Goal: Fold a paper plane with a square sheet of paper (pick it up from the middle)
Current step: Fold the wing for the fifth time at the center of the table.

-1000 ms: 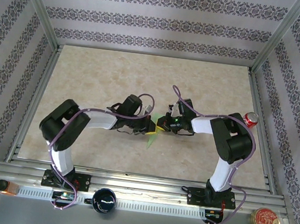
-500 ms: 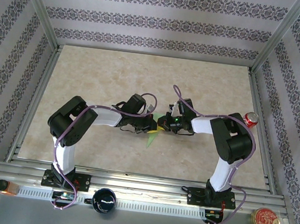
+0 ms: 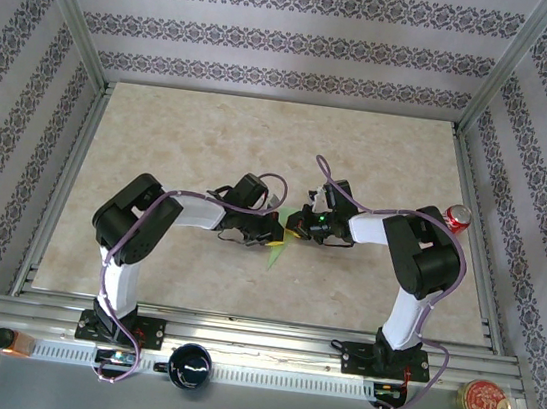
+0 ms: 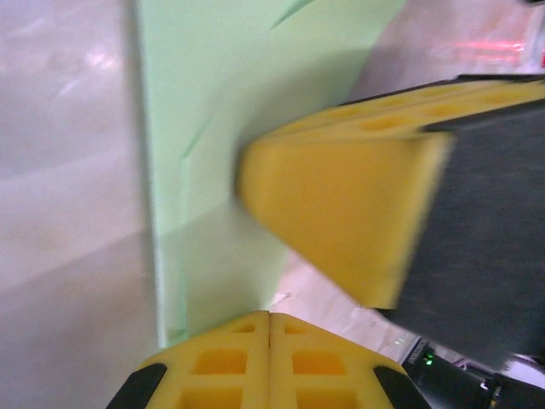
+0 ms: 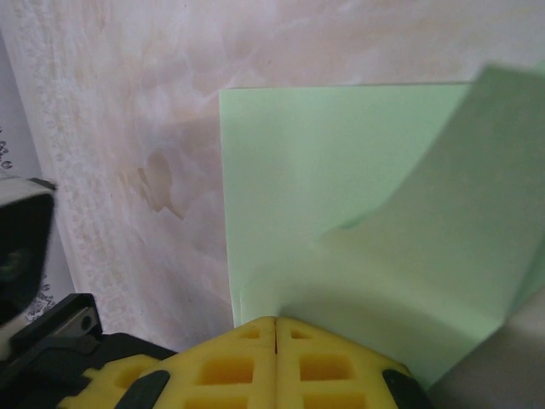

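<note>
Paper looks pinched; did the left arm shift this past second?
Yes. The left elbow swung right, away from the left rail, toward the can.

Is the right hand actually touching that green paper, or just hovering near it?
Touching. In the right wrist view, the right hand is shut and the green paper comes straight out from between its yellow tips, pinched there.

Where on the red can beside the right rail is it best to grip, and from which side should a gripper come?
Grip the red can around its round wall, about mid-height, coming from the side away from the right rail. The can seems to stand upright close to that rail, so the rail side looks blocked.
</note>
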